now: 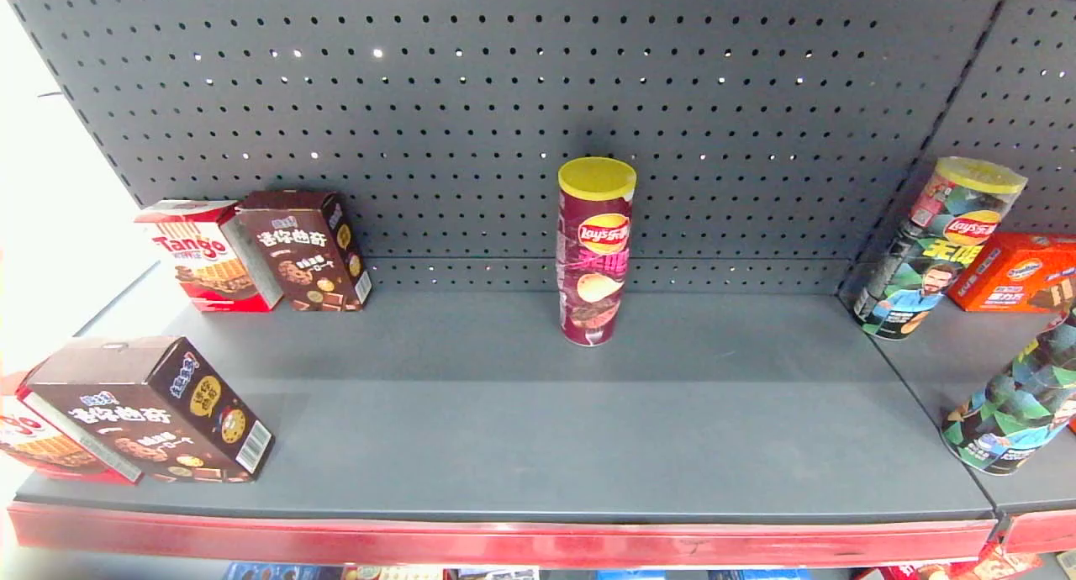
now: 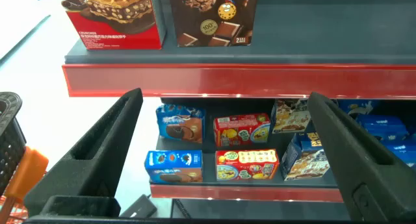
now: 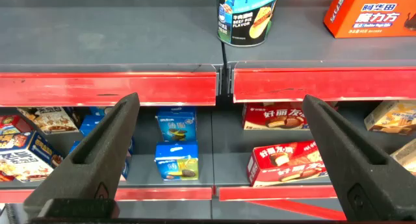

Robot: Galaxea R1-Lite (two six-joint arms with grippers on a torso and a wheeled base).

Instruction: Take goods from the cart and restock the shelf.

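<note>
- Maroon can [image 1: 595,252]: upright on shelf [image 1: 504,429], centre toward 12 o'clock, near pegboard [image 1: 504,101].
- 10 o'clock: red box [image 1: 206,256] and brown box [image 1: 307,250], side by side, touching.
- 8 o'clock, front edge: second brown box [image 1: 151,408] against second red box [image 1: 34,450].
- 3 o'clock: rear green can [image 1: 933,248], front green can [image 1: 1017,395], orange box [image 1: 1021,271] right of the rear can.
- Left gripper [image 2: 224,100]: spread wide, empty, facing red shelf lip [image 2: 260,78].
- Right gripper [image 3: 221,102]: spread wide, empty.

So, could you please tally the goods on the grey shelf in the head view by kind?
Chip cans: 3 (maroon can, patterned cans)
Boxes: 5 (red boxes, brown boxes, orange box)
Total: 8
</note>
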